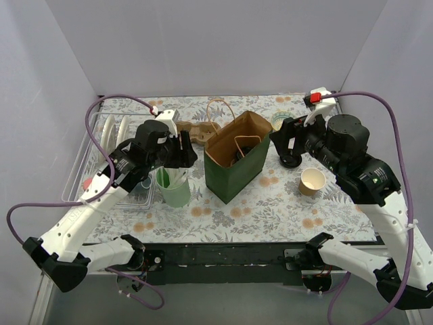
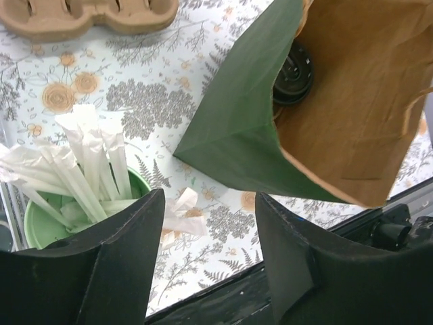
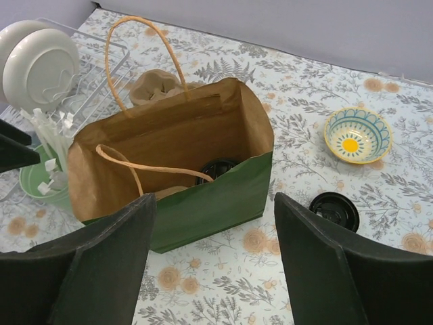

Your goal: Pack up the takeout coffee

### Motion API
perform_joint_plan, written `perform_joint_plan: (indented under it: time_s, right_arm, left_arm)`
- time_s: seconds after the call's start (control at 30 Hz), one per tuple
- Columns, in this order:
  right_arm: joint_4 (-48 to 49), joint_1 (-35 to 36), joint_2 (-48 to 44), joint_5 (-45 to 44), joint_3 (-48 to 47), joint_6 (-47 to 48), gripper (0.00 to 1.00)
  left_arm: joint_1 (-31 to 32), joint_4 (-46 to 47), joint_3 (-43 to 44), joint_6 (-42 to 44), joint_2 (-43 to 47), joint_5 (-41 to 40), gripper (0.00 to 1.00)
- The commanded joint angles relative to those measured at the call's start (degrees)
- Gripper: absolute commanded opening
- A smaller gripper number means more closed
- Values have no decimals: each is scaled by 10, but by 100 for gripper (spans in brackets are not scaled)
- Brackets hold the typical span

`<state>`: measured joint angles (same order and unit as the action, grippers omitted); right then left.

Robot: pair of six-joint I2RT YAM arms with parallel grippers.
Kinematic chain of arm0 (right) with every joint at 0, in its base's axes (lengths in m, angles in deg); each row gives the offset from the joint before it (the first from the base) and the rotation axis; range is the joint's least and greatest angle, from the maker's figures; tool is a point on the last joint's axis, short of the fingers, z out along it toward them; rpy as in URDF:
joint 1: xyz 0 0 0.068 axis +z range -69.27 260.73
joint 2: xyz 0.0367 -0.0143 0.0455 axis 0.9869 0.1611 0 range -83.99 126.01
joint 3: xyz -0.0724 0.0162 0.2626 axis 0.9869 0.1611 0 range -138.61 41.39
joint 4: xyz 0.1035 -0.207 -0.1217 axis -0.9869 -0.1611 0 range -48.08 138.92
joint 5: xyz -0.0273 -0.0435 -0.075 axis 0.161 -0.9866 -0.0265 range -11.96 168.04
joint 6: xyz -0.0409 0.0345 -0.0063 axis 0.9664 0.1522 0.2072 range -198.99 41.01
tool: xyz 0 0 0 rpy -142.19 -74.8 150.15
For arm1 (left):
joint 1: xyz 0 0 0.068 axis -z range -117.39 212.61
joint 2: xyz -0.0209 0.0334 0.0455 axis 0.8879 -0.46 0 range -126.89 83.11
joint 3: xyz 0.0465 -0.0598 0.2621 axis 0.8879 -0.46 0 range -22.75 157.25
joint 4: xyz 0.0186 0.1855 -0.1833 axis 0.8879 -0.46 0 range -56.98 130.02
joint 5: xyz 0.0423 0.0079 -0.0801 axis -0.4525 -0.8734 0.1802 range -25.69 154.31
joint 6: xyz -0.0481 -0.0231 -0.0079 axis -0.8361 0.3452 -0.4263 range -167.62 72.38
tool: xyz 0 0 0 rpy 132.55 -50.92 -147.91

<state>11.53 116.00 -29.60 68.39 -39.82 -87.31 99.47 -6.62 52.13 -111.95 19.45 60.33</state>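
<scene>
At the near right of the counter (image 1: 270, 203): a lidless brown paper cup (image 1: 312, 181) stands alone, well apart from the packing.
Near left: a mint-green cup of white paper-wrapped sticks (image 1: 174, 188).
Left gripper (image 2: 208, 217): hangs over that green cup, jaws apart, nothing between them.
Right gripper (image 3: 213, 217): spread wide and empty, facing the bag's mouth.
Middle: a green paper bag with brown lining (image 3: 203, 203), upright and open-topped so things can go in from above.
Takeout coffee (image 3: 215, 168): only its round black plastic lid shows, low inside the bag; I'd judge it packed.
Beyond: a loose black lid (image 3: 335, 210), a patterned bowl (image 3: 357, 134) and a cardboard cup carrier (image 2: 88, 13).
</scene>
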Motion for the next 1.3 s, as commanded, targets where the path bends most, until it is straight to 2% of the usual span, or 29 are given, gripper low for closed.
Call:
perform_joint_plan:
  time_s: [0.0,0.23,0.37,0.6,1.0,1.07,1.27]
  right_arm:
    - [3,-2,-4,24,-4,-24,77]
    - [10,-2,-5,19,-2,-15,77]
    - [9,-2,0,18,-9,-7,78]
    - [12,-2,6,22,-13,-3,77]
    - [13,-2,13,17,-30,8,77]
    - [13,-2,17,17,-38,9,77]
    - [9,-2,28,20,-64,16,77]
  left_arm:
    - [1,8,-32,5,23,2,54]
    - [1,39,-73,13,22,22,53]
    - [1,46,-84,25,15,22,40]
    - [1,44,-90,45,11,4,37]
    - [1,37,-94,73,20,-4,0]
    - [1,30,-86,76,24,-15,0]
    - [1,-36,10,74,25,-70,0]
